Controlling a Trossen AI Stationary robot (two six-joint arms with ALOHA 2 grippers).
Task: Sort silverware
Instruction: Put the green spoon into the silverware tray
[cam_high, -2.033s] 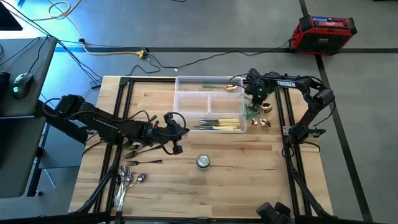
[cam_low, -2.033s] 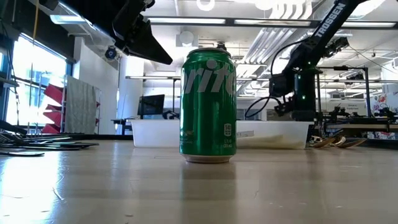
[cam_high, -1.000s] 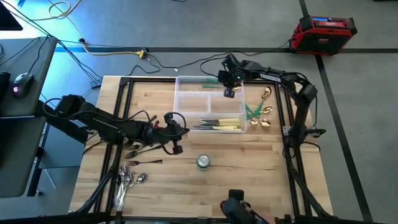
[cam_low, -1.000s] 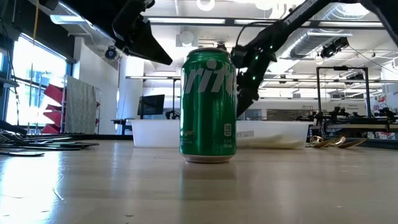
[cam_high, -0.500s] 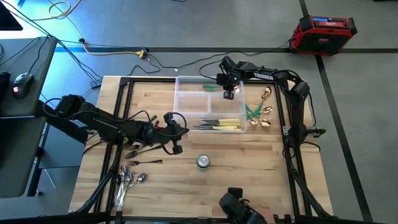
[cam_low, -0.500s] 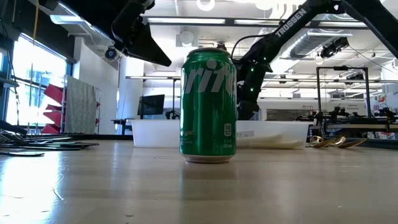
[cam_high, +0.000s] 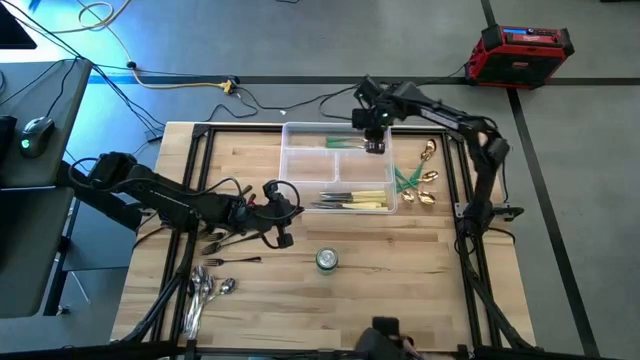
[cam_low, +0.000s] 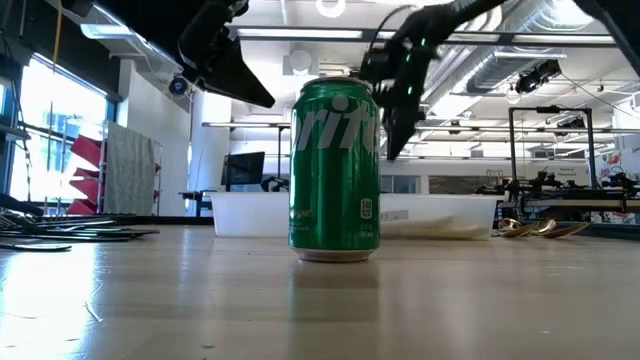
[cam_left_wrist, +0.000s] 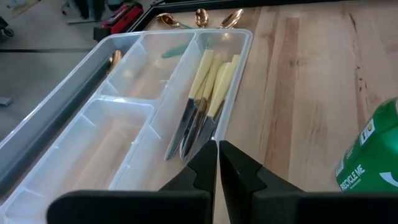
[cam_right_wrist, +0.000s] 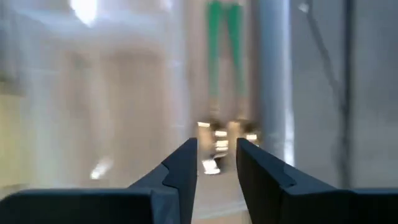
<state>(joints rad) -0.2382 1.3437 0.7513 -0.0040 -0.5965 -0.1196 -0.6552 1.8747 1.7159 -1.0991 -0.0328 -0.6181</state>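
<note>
Right gripper (cam_high: 374, 146) poised above the far compartment of the clear plastic divided tray (cam_high: 300, 190), dark fingers (cam_right_wrist: 180, 167) parted by a narrow gap and holding nothing, with two green-handled, gold-ended utensils (cam_right_wrist: 222, 68) lying in the tray just beyond the fingertips. Cream-handled knives (cam_left_wrist: 202, 99) bundled in the tray's near compartment, more green-and-gold pieces (cam_high: 418, 185) on the wooden table right of the tray, dark forks (cam_high: 225, 243) and shiny silver spoons (cam_high: 205, 290) at the left. Left gripper (cam_left_wrist: 217, 171) pressed shut and empty near the forks, pointed toward the tray's knife end, green soda can (cam_low: 335, 170) beside.

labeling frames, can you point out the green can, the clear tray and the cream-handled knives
green can (cam_low: 334, 170): low view, middle of its side
clear tray (cam_high: 300, 128): high view, far rim
cream-handled knives (cam_left_wrist: 211, 78): left wrist view, on the cream handles
</note>
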